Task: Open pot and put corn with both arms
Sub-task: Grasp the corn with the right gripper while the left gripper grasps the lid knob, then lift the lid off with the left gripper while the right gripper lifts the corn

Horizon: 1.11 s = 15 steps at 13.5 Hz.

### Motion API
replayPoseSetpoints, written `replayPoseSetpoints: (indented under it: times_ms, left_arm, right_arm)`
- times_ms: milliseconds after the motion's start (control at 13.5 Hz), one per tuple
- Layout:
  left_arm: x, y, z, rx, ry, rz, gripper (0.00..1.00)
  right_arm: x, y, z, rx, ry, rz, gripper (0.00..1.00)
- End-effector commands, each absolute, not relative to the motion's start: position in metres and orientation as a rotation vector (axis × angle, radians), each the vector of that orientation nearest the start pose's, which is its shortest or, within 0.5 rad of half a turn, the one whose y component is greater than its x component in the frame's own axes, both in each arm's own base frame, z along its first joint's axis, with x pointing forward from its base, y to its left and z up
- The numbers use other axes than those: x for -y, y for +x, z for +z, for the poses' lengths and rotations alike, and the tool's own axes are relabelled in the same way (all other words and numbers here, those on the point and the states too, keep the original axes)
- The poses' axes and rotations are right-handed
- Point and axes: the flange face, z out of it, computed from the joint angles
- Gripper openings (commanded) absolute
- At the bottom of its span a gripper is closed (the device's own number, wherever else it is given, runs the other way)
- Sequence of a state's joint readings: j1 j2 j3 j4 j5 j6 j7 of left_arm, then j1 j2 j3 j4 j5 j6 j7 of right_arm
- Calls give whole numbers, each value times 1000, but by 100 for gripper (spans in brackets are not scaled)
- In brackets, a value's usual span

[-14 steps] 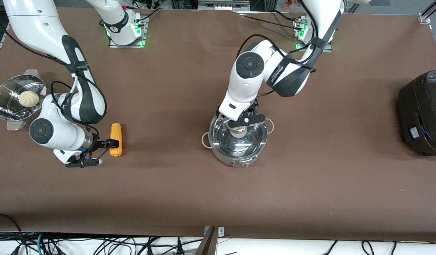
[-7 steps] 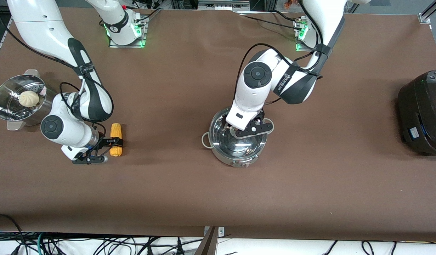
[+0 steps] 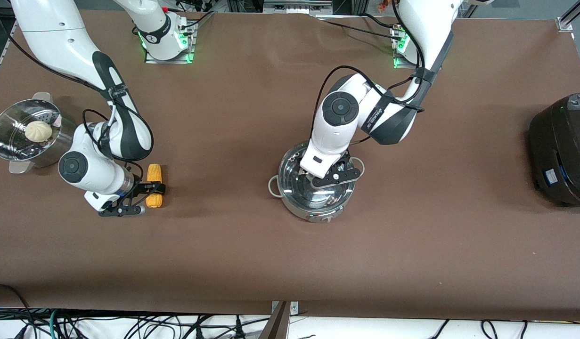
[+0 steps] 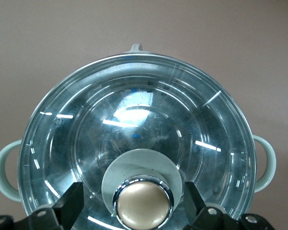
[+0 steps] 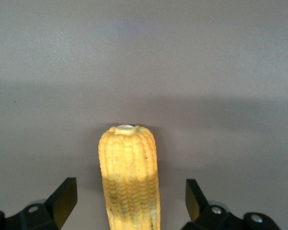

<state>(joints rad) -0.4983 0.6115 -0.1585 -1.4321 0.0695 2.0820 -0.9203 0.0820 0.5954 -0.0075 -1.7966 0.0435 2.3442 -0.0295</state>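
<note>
With the pot (image 3: 316, 188) as reference at mid-table, lid on, the left gripper (image 4: 143, 211) sits low over the lid's tan knob (image 4: 143, 206), fingers (image 4: 69, 203) spread either side, not touching. Toward the right arm's end from the pot, the corn (image 3: 153, 185) lies on the table (image 3: 412, 245) between the parted fingers of the right gripper (image 5: 129, 201), ungripped.

A brown mat (image 3: 290, 263) covered the whole table. Along the mat's edge nearest the front camera, black and white cables (image 3: 129, 325) lay tangled on a pale floor. At the mat's edge by the arm bases, two metal mounting plates (image 3: 169, 56) glowed with green lights, and aluminium framing (image 3: 570, 16) showed at the corner toward the left arm's end. Light fell evenly, with soft shadows.
</note>
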Motion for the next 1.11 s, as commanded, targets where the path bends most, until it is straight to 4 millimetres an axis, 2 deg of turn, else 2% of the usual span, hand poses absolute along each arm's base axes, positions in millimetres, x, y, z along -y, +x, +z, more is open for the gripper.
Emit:
replayPoseSetpoints:
  times_ms: [0, 222, 296, 370, 517, 591, 665, 739, 813, 887, 961, 1035]
  left_arm:
    - [428, 587, 347, 373, -3164, -62, 81]
    - [430, 586, 347, 363, -3164, -60, 69]
    - [433, 584, 346, 336, -3158, -71, 55]
    - [431, 585, 345, 341, -3146, -80, 50]
    - [431, 585, 345, 341, -3146, -80, 27]
    - [431, 585, 345, 344, -3147, -76, 10]
    - [431, 584, 345, 344, -3145, -74, 0]
    - [430, 585, 348, 346, -3146, -76, 0]
    - [429, 585, 351, 349, -3145, -77, 0]
    - [426, 585, 364, 360, -3145, -75, 0]
    - [417, 585, 376, 372, -3130, -58, 0]
    - [395, 593, 399, 416, -3126, -54, 0]
  right_arm:
    - [-51, 642, 203, 82, -3101, 49, 100]
    - [-50, 638, 198, 81, -3102, 49, 100]
    - [-50, 638, 197, 81, -3102, 52, 100]
    - [-50, 636, 194, 80, -3102, 61, 100]
    - [-50, 634, 192, 80, -3102, 71, 100]
    - [-50, 634, 190, 80, -3102, 75, 100]
    - [-50, 634, 190, 80, -3102, 75, 99]
    - [-50, 634, 190, 80, -3102, 78, 88]
    - [-50, 634, 190, 80, -3102, 83, 72]
    - [-50, 634, 190, 81, -3102, 85, 53]
    - [-50, 634, 191, 81, -3102, 85, 37]
    - [-50, 634, 191, 83, -3102, 85, 28]
